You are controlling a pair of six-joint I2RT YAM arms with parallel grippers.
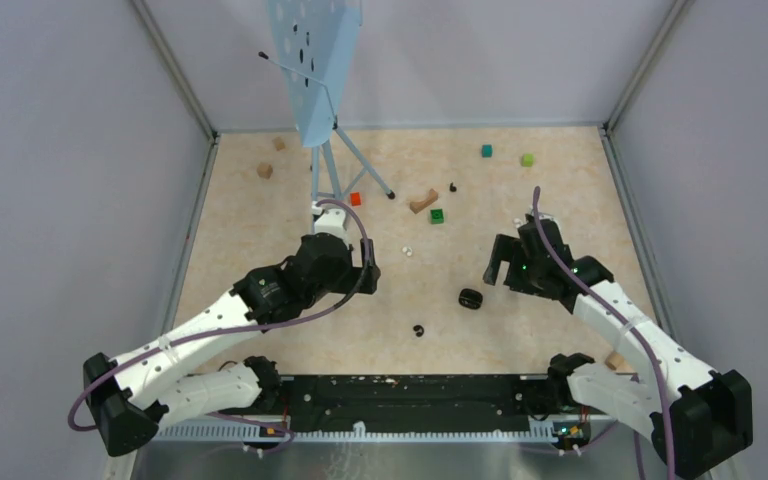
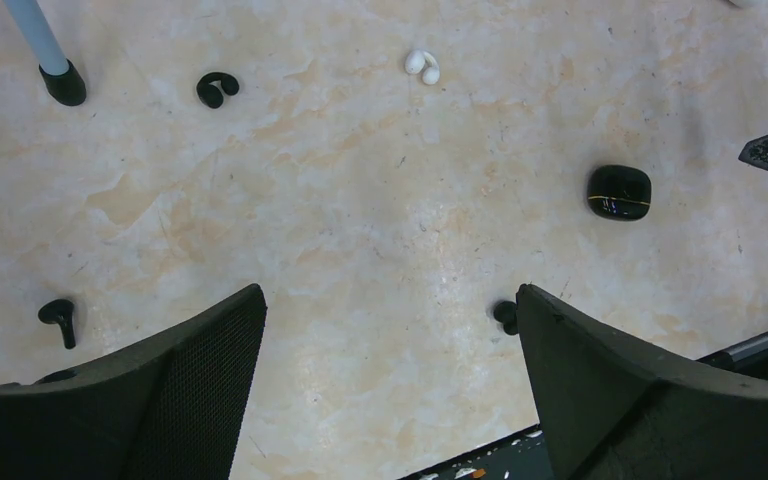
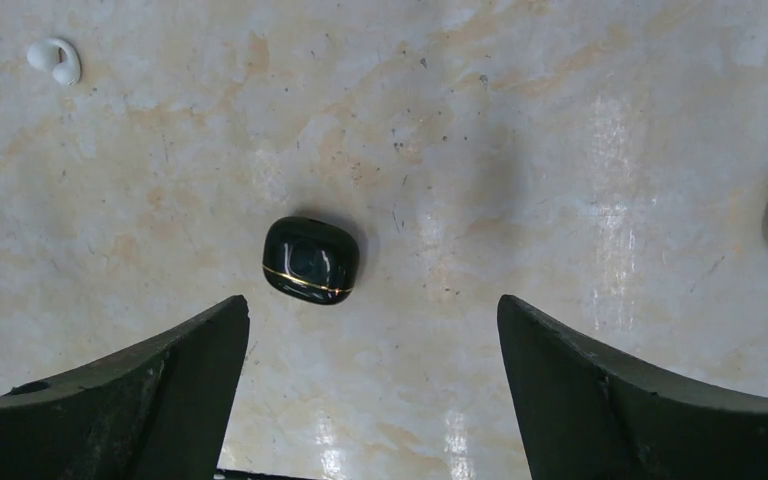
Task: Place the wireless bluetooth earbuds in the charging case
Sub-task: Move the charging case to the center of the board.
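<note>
The dark wedge-shaped fingers (image 2: 190,380) of the left gripper (image 2: 390,295) and of the right gripper (image 3: 372,300) sit closest to the wrist cameras, both pairs spread wide and holding nothing. The glossy black pebble-shaped charging case (image 3: 310,259) lies on the table just ahead of the right gripper, crossed by a thin gold line. Seen from above, the tiny white rounded earbuds (image 1: 407,250) lie touching each other beyond and left of the case. A small glossy black earbud (image 1: 418,330) lies nearer the arm bases, left of the case. In the left wrist view, well left of the case, are a black C-shaped earbud (image 2: 216,88), a black stemmed earbud (image 2: 58,320) and the black-footed pale blue tripod leg (image 2: 60,85). Far behind the case stand a red cube (image 1: 355,199), a dark green block (image 1: 437,215), a curved wooden arch (image 1: 423,201), a teal cube (image 1: 486,151), a light green cube (image 1: 527,159) and a pale blue perforated panel (image 1: 315,60). The beige marbled tabletop (image 1: 260,240) is flecked, and plain grey walls (image 1: 60,150) enclose it.
</note>
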